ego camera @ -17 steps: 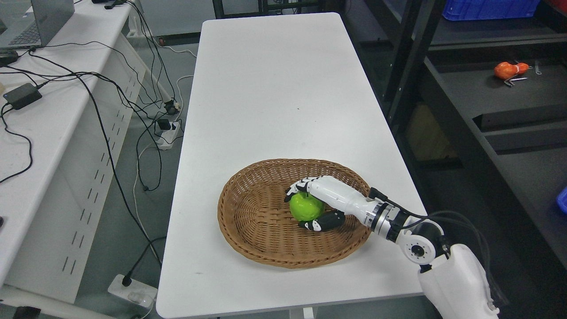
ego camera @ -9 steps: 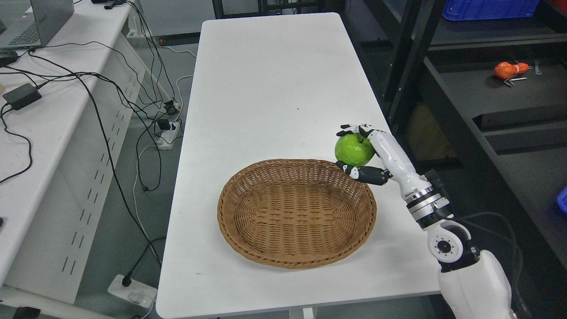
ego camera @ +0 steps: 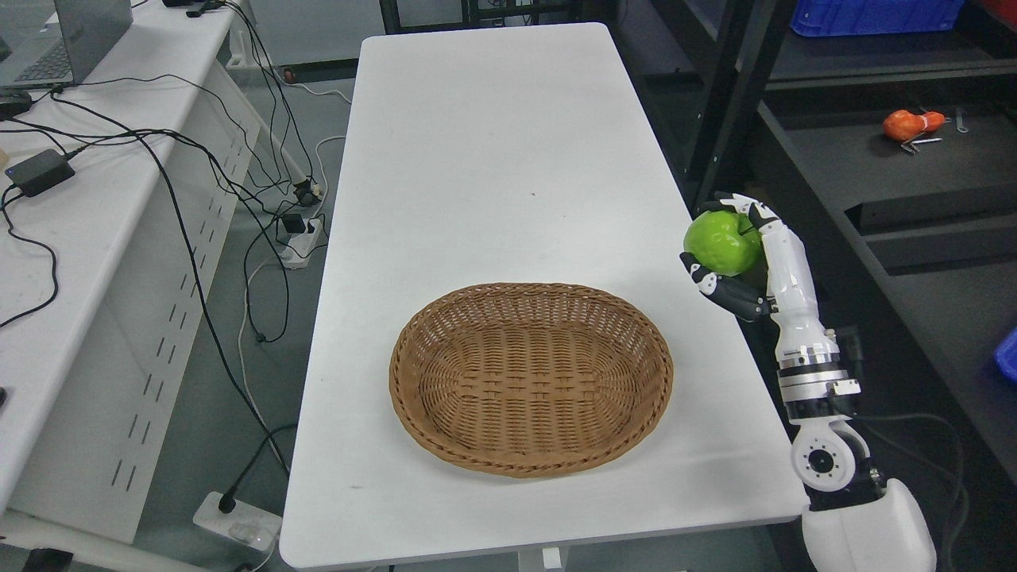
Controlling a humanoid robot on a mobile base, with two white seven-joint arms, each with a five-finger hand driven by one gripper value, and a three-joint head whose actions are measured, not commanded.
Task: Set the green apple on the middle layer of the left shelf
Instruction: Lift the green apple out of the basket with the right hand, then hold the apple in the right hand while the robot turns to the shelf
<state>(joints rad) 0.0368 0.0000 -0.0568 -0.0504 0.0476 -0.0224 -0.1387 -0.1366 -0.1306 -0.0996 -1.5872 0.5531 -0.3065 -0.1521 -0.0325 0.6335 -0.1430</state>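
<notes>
The right hand (ego camera: 743,258) grips the round green apple (ego camera: 722,242) in its curled fingers, held in the air past the right edge of the long white table (ego camera: 493,159), well right of the oval brown wicker basket (ego camera: 531,379).

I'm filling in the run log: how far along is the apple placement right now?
Done: the green apple is out of the wicker basket, which holds nothing. In hand: the right hand grips the apple, raised past the white table's right edge, toward the dark shelf. Left: carrying it to a shelf layer and letting go; the apple rests on no shelf yet.
</notes>
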